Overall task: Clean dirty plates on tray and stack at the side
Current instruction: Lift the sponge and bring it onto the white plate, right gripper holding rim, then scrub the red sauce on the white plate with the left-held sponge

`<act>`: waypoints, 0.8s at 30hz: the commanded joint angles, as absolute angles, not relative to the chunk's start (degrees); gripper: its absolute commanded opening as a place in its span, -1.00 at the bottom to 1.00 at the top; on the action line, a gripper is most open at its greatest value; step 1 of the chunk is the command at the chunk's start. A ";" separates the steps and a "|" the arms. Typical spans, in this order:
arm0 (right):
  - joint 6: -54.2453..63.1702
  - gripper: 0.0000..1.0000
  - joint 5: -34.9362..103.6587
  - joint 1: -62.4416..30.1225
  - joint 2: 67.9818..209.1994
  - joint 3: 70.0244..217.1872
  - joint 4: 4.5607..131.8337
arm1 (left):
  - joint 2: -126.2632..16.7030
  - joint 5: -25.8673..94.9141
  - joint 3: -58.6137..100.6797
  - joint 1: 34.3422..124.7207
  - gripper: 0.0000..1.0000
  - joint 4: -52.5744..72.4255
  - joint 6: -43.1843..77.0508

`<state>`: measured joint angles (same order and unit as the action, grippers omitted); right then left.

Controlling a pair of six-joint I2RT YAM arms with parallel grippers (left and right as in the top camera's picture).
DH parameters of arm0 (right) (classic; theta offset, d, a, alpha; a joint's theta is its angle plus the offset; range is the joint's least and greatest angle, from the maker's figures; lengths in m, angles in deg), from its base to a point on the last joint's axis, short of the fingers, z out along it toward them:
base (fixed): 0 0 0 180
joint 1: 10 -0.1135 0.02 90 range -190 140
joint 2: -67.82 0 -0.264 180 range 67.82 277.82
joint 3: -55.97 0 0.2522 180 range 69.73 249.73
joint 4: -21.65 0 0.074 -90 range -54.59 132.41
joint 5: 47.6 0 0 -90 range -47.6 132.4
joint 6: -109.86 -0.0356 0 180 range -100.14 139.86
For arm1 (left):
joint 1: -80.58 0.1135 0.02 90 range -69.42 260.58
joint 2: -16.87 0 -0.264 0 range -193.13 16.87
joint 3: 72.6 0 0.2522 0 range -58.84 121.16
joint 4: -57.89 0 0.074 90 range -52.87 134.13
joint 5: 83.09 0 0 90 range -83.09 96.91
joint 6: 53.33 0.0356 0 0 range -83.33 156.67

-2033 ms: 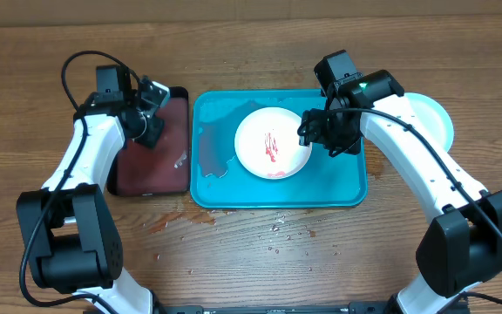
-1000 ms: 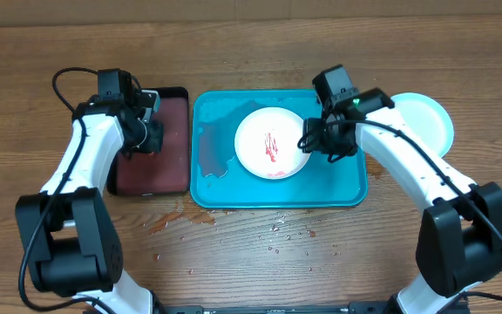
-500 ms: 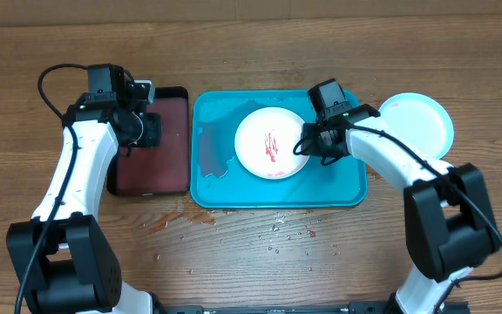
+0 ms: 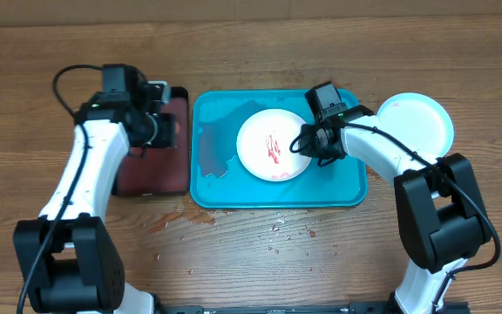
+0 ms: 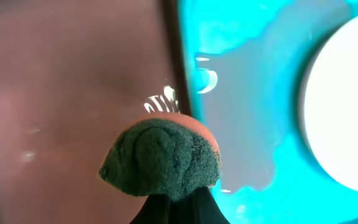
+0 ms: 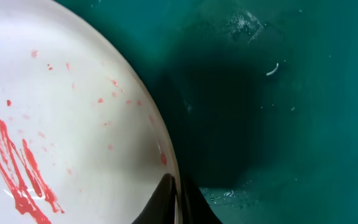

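A white plate (image 4: pixel 268 144) with red smears lies in the middle of the turquoise tray (image 4: pixel 342 187). My right gripper (image 4: pixel 306 142) is shut on the plate's right rim. In the right wrist view the rim of this plate (image 6: pixel 61 124) is pinched between the right gripper's (image 6: pixel 179 196) two dark fingers, with one finger on top and one beneath. My left gripper (image 4: pixel 162 131) hangs over the dark-red tray (image 4: pixel 151 170), shut on a green sponge (image 5: pixel 160 158) with an orange back. In the overhead view the sponge is almost hidden behind the left gripper.
A pale plate (image 4: pixel 418 122) lies on the table to the right of the turquoise tray. Water is pooled at the turquoise tray's left end (image 4: pixel 212 157), and drops lie on the wood in front of it (image 4: pixel 277 231). The dark-red tray touches the turquoise tray's left side.
The right gripper has shut on the white plate's right rim. My left arm has shifted a little to the right with the sponge, toward the turquoise tray.
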<state>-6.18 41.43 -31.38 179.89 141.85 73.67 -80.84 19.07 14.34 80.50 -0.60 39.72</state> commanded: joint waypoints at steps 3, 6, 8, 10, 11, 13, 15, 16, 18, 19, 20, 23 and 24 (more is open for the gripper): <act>-11.91 -0.92 41.34 -33.42 181.31 142.92 74.94 | -78.86 20.93 15.63 73.01 -0.92 0.82 36.35; -15.36 -0.92 41.24 -34.66 181.31 143.38 74.46 | -78.88 20.93 15.59 69.09 -0.91 2.61 33.47; -17.46 -0.92 40.82 -35.08 181.31 143.38 73.91 | -79.05 20.97 15.50 66.67 -0.92 4.19 30.95; -17.92 -0.92 39.44 -35.43 181.31 143.38 73.10 | -79.45 20.97 15.50 64.33 -0.92 5.81 29.38; -17.94 -0.92 38.92 -35.58 181.31 143.38 72.73 | -79.69 20.95 15.48 63.22 -0.92 6.61 28.77; -17.94 -0.92 38.87 -35.93 181.31 143.38 72.27 | -80.67 20.60 15.46 60.72 -0.92 8.25 28.20; -18.07 -0.92 38.85 -35.95 181.31 143.38 72.08 | -81.89 19.00 15.46 58.95 -0.92 9.08 26.60; -18.16 -0.92 38.85 -35.93 181.31 143.38 72.08 | -82.66 17.91 15.46 58.14 -0.92 9.26 25.73; -18.18 -0.92 38.85 -35.93 181.31 143.38 72.05 | -84.21 16.36 15.46 57.18 -0.92 9.24 24.09; -18.16 -0.93 38.85 -35.93 181.31 143.38 72.08 | -85.06 16.34 15.46 56.85 -0.92 9.26 23.74; -18.16 -0.92 38.85 -35.93 181.31 143.38 72.05 | -85.85 16.38 15.46 56.70 -0.92 9.24 23.72; -18.16 -0.92 38.83 -35.93 181.31 143.38 72.05 | -87.88 16.40 15.46 56.37 -0.91 9.26 23.15; -18.14 -0.92 38.83 -35.93 181.31 143.38 72.05 | -88.47 16.56 15.46 56.24 -0.92 9.28 22.89</act>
